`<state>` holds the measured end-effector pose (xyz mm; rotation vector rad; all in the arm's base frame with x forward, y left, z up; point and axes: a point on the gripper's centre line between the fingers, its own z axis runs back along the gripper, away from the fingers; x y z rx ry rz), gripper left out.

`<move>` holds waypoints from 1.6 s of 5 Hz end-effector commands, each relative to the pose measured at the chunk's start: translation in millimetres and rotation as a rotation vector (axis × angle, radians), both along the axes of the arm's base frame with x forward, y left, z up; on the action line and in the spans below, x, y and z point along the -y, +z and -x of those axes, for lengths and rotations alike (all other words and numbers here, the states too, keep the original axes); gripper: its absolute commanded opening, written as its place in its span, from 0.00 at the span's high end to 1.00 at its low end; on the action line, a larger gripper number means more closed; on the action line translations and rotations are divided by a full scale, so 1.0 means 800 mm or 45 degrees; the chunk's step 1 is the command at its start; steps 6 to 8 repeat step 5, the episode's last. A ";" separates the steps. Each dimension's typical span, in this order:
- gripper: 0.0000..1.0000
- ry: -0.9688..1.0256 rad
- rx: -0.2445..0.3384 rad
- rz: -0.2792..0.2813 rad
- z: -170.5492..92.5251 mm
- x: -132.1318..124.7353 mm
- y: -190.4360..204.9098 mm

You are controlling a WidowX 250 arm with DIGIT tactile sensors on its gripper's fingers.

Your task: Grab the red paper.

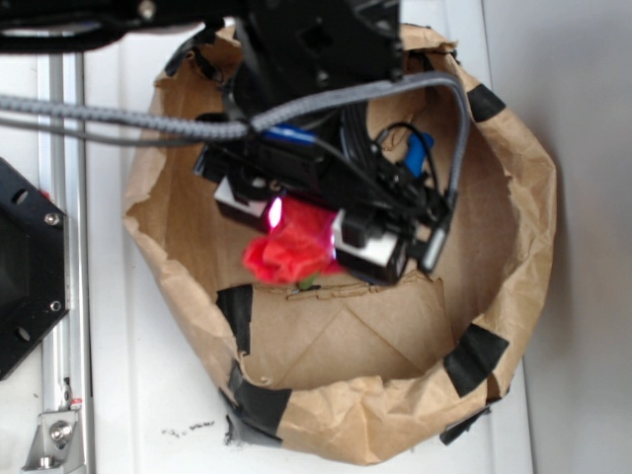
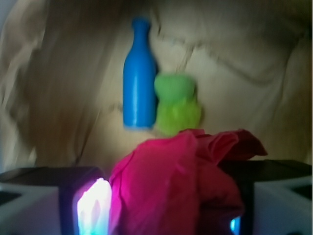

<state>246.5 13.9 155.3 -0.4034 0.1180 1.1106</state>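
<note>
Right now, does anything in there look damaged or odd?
The paper bin's rim is torn and ragged, patched with black tape. Inside, the gripper is shut on the red paper; a blue bottle lies beside a green toy.

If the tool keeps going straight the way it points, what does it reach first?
The tool is shut on the red paper. Straight ahead lie the green plush toy and blue bottle; the toy probably comes first, though depth is unclear.
</note>
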 end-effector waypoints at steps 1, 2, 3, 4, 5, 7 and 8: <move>1.00 0.027 -0.066 -0.508 0.000 -0.023 0.045; 1.00 -0.017 -0.005 -0.720 -0.001 -0.024 0.048; 1.00 -0.031 0.017 -0.598 0.002 -0.030 0.045; 1.00 -0.017 0.054 -0.561 0.004 -0.032 0.045; 1.00 0.019 0.037 -0.610 0.006 -0.030 0.045; 1.00 0.019 0.037 -0.610 0.006 -0.030 0.045; 1.00 0.019 0.037 -0.610 0.006 -0.030 0.045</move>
